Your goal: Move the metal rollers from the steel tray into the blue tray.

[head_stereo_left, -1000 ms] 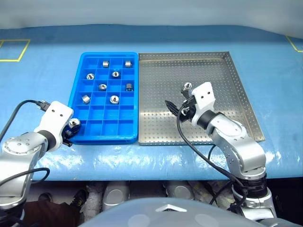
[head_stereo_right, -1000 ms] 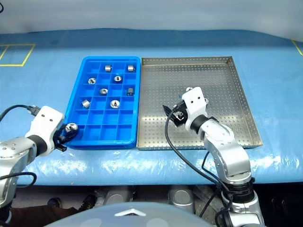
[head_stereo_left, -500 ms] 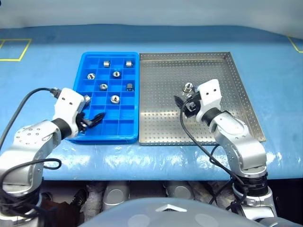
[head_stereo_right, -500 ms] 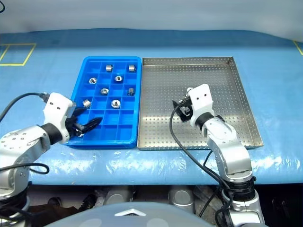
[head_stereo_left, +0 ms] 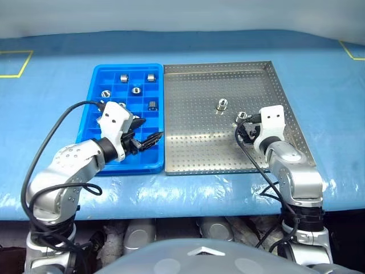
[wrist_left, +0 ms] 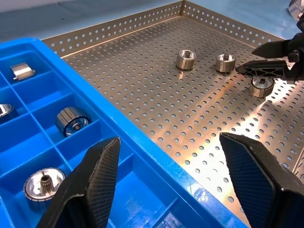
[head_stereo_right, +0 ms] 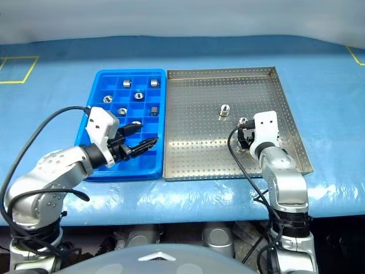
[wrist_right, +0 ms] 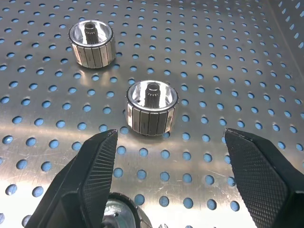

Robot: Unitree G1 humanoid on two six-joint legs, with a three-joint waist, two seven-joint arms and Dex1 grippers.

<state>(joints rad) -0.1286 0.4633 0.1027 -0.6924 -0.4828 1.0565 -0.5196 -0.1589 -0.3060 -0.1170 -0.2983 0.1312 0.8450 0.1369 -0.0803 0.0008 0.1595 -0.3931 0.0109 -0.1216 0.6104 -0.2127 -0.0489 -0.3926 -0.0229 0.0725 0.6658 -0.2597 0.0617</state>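
Bearing no legible writing; metal rollers [wrist_right: 151, 108] dot the steel tray [head_stereo_left: 194, 142].

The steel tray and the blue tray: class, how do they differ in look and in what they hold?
The steel tray is silver metal with one open, perforated floor; the blue tray is blue plastic split into small square compartments. The steel tray is wider; the blue tray is narrower. The rollers in the steel tray lie loose on the floor; those in the blue tray sit singly in compartments. Both are shallow, lie side by side and hold rollers.
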